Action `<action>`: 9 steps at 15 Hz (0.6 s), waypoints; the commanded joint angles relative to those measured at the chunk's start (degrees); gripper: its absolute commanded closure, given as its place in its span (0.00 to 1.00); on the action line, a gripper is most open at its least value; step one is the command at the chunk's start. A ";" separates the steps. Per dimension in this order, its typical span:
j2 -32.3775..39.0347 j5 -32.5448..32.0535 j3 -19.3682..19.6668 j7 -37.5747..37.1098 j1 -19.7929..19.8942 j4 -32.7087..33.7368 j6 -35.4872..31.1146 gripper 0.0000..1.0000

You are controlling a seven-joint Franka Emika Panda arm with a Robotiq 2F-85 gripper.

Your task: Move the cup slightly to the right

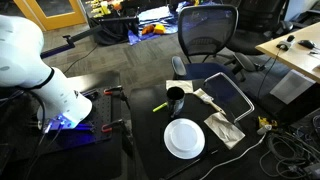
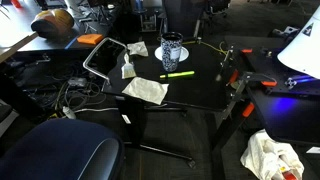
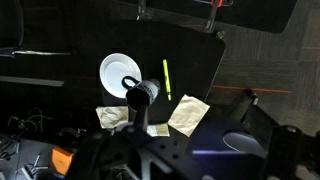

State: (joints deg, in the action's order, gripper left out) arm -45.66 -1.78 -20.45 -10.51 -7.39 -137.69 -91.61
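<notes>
Dark cup [image 1: 175, 95] on black table [image 1: 148, 135] | near white plate [image 1: 184, 138], yellow marker [image 1: 160, 106] | gripper [image 3: 150, 150] blurred in wrist view, spread fully open

An office (or lab corner): mesh swivel chair [image 1: 208, 30], wooden desk [image 1: 297, 48], tangled cables [image 2: 62, 97] underfoot.

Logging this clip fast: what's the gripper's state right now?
Gripper: fully open; only a dark blur in the wrist view. It does not hold the cup.
</notes>
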 commanded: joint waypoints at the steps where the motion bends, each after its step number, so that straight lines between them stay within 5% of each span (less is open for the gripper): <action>1: 0.46 -0.73 0.93 -0.85 -1.41 0.15 0.15 0.00; 9: 0.65 -1.08 1.12 -0.54 -1.24 0.12 -0.38 0.00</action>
State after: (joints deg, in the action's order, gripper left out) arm -45.65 -1.78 -20.45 -10.51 -7.39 -137.69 -91.61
